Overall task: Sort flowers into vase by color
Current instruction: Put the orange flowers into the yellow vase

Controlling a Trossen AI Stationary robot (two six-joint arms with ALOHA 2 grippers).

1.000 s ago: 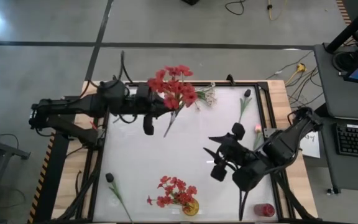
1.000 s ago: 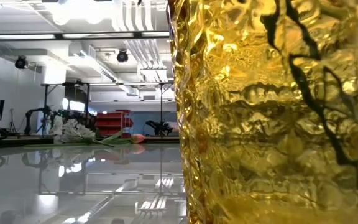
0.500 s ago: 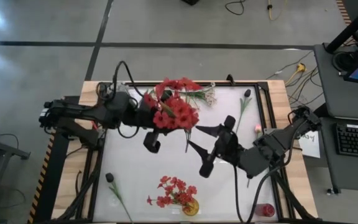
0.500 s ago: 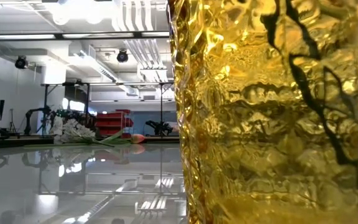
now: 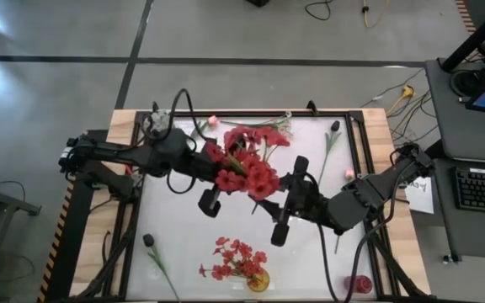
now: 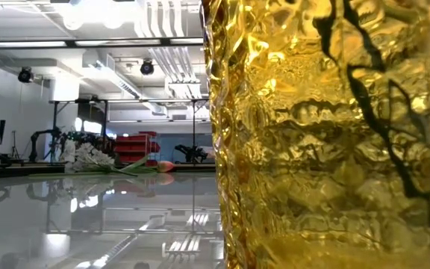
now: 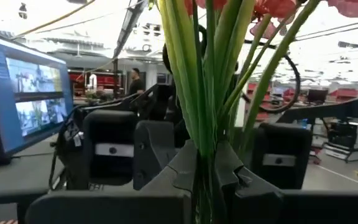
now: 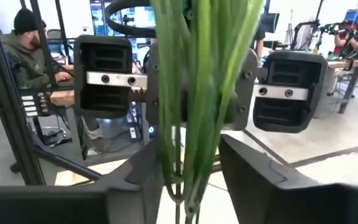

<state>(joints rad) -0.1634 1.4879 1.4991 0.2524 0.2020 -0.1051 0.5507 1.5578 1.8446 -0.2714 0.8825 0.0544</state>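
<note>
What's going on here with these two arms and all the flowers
The left gripper is shut on a red flower bunch, holding it above the middle of the table. The right gripper has come in facing it, with its fingers either side of the green stems; whether it grips them is unclear. It looks like a hand-over between arms. A yellow vase at the near edge already holds red flowers. White, pink and dark flowers lie around the table.

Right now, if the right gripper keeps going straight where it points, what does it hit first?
The green stems of the red flower bunch already sit between the right gripper's fingers; just past them, likely the left gripper holding that bunch.
</note>
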